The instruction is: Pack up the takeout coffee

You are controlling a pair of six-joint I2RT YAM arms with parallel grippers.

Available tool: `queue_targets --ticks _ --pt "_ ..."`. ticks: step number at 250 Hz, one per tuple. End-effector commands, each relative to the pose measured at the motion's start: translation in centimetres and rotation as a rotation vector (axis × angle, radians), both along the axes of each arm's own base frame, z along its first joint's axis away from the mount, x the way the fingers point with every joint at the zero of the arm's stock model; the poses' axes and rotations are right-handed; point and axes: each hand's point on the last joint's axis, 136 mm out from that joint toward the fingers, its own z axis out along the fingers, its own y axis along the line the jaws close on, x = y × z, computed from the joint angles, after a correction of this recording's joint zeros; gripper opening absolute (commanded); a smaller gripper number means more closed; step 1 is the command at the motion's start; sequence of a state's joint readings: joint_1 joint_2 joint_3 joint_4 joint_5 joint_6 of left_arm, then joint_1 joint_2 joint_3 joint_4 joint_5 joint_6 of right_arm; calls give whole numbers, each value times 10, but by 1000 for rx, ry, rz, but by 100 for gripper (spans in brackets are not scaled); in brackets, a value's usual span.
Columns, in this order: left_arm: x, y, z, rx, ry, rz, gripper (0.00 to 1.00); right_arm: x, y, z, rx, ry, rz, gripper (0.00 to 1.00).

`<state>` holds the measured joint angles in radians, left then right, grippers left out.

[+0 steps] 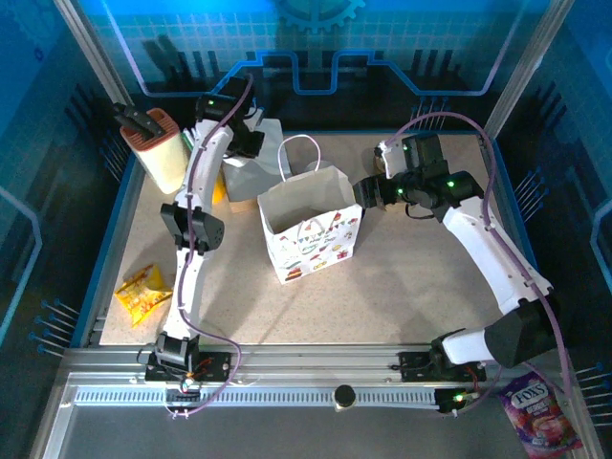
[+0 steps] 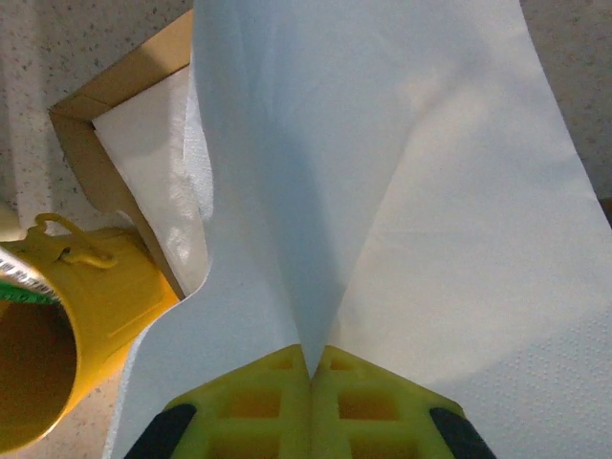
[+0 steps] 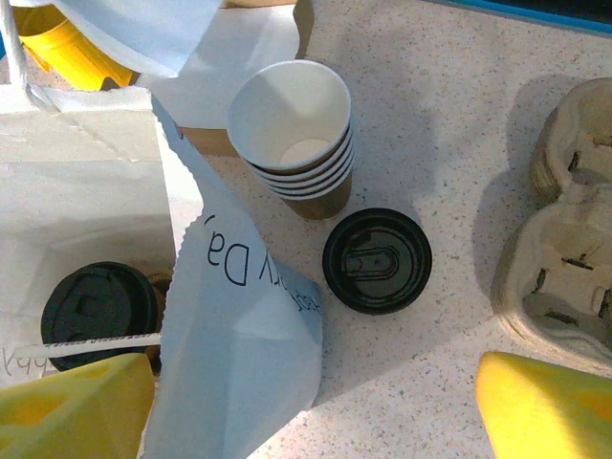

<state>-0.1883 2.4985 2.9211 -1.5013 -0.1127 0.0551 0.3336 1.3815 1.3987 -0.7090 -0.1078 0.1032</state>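
Left jaws pinch napkin [image 2: 402, 191]; right jaws wide over bag [image 3: 239, 344] edge, lidded cup [image 3: 96, 306] inside.

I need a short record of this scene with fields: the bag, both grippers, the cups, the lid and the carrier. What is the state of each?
paper bag: upright, open, middle of the table
left gripper: shut on a white napkin
right gripper: open, at the bag's top edge
lidded cup: inside the bag, mostly its black lid visible
cup stack: no lid, on the table beside the bag
loose lid: flat on the table, next to the stack
cup carrier: on the table, visible slots hold no cup
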Motion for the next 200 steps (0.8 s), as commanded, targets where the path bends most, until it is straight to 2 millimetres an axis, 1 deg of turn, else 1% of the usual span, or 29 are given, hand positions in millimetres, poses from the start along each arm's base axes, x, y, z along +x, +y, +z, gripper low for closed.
queue_targets --ticks 1,31,60,98,120,171,200 --pt "-22 -4 18 48 15 -23 3 -3 3 8 -14 -12 23 88" --pt "-31 -3 44 70 -37 -22 3 -5 4 10 -8 -17 28 88" --pt "-43 0 76 93 -102 -11 3 -7 5 10 -1 -13 34 88" --pt "-69 6 128 137 -212 0 3 -6 5 13 -4 -23 36 88" --pt "-86 7 153 151 -266 7 3 -6 5 17 -1 -28 38 89" --pt "-130 2 187 192 -328 7 3 -9 7 28 16 -56 49 89" --pt "-151 4 209 193 -402 14 3 -12 7 29 23 -60 58 89"
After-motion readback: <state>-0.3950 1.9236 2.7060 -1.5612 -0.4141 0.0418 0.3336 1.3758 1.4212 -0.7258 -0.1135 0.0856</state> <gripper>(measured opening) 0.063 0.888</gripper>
